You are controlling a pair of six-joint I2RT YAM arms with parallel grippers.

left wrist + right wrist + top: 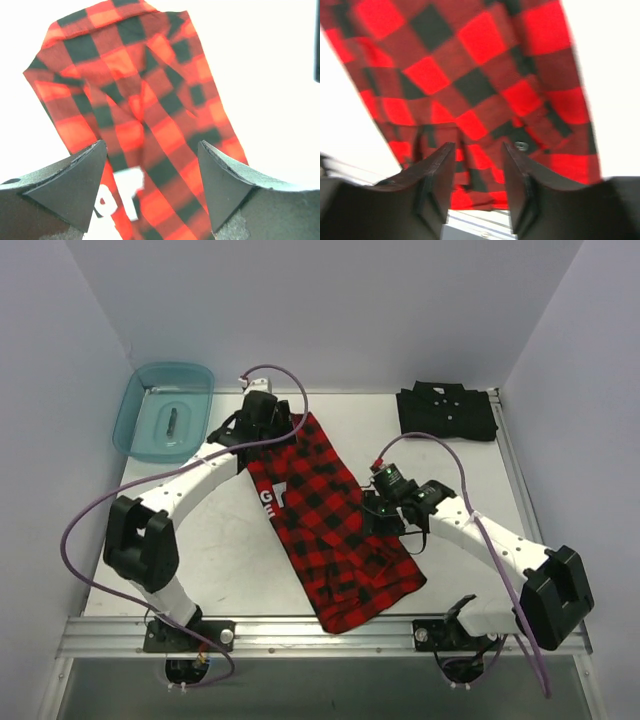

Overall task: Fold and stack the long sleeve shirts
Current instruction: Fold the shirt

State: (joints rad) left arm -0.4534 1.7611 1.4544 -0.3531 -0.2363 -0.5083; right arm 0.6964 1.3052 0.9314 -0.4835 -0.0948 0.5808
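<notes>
The red-and-black plaid shirt (330, 520) lies folded in a long strip on the table, running from the far centre to the near edge, with white letters on its left side. It fills the left wrist view (140, 100) and the right wrist view (470, 85). The black shirt (446, 411) lies folded at the far right. My left gripper (268, 432) is open above the plaid strip's far end, holding nothing. My right gripper (385, 520) is closing above the strip's right edge, holding nothing.
A translucent teal bin (164, 410) stands at the far left corner. Grey walls close in the table on three sides. A metal rail (330, 632) runs along the near edge.
</notes>
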